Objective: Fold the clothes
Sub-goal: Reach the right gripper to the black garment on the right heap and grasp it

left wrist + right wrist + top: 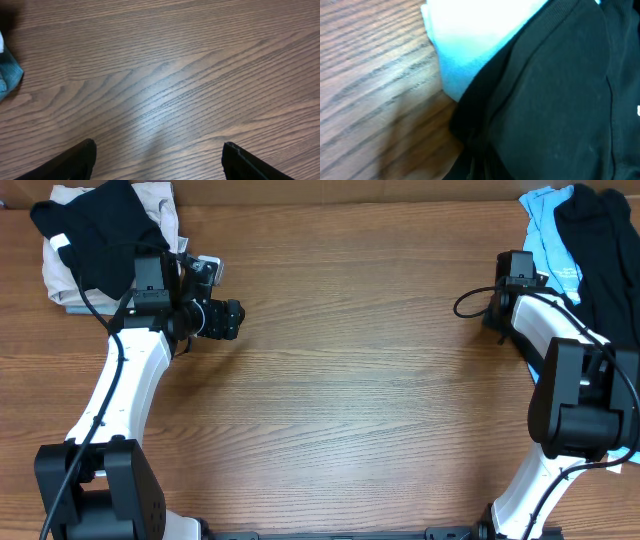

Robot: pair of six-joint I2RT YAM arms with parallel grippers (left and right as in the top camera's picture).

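At far right of table, R gripper is closed; its fingertips show at bottom middle of wrist view, against black T-shirt whose folds bunch up at bottom edge of that view. Can't tell for sure whether cloth is actually pinched. Black T-shirt lies partly over light blue T-shirt; both sit in a heap at far right corner, blue one nearer centre, black one toward the edge. Bare wood just left of them. L gripper, on the other side, has its fingers wide apart w/ nothing btwn them, over bare tabletop. Teal cloth scrap shows at L edge of its wrist view. Behind L arm, far left corner: 2nd black garment on top of pale cloth, apart from the gripper.
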